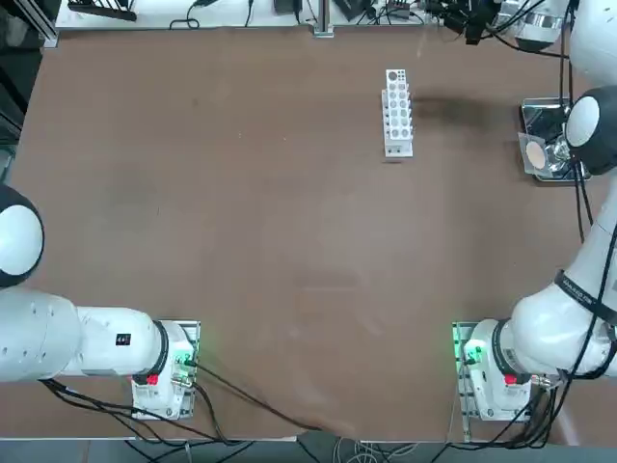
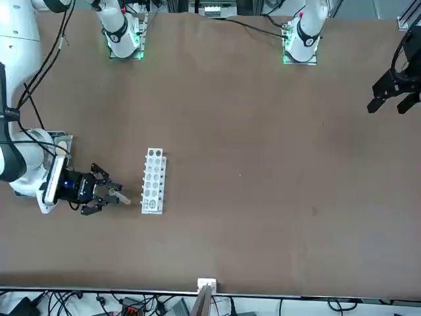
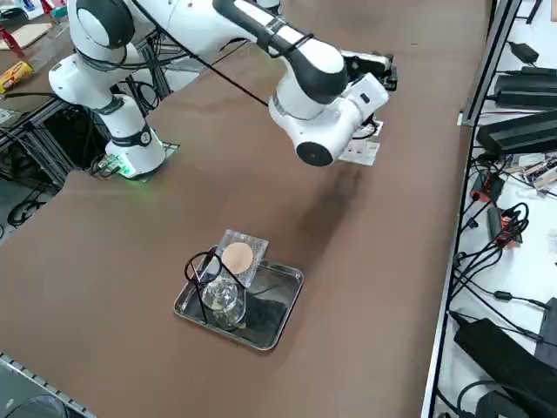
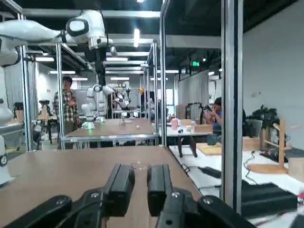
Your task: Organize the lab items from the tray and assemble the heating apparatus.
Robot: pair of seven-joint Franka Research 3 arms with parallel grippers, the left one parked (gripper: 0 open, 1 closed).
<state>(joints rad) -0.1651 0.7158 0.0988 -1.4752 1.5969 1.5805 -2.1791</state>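
The silver tray (image 3: 292, 299) sits near the table's right edge. It holds the clear glass burner (image 3: 224, 300) and the black wire tripod (image 3: 201, 265). The grey mesh (image 3: 237, 255) with its tan centre leans on the tray's rim. In the top view my arm covers part of the tray (image 1: 528, 111) and mesh (image 1: 536, 152). My right gripper (image 2: 118, 196) hangs level above the table between the tray and the white rack, well away from the tray. Its fingers (image 4: 118, 183) are shut on a small clear tube (image 4: 140, 166) that pokes out past the tips.
The white perforated test-tube rack (image 2: 153, 180) lies at the far middle of the table (image 1: 289, 241), just beyond the fingertips. Cables and black boxes (image 3: 522, 131) line a white bench past the table's right edge. A person (image 4: 69, 107) stands in the room beyond.
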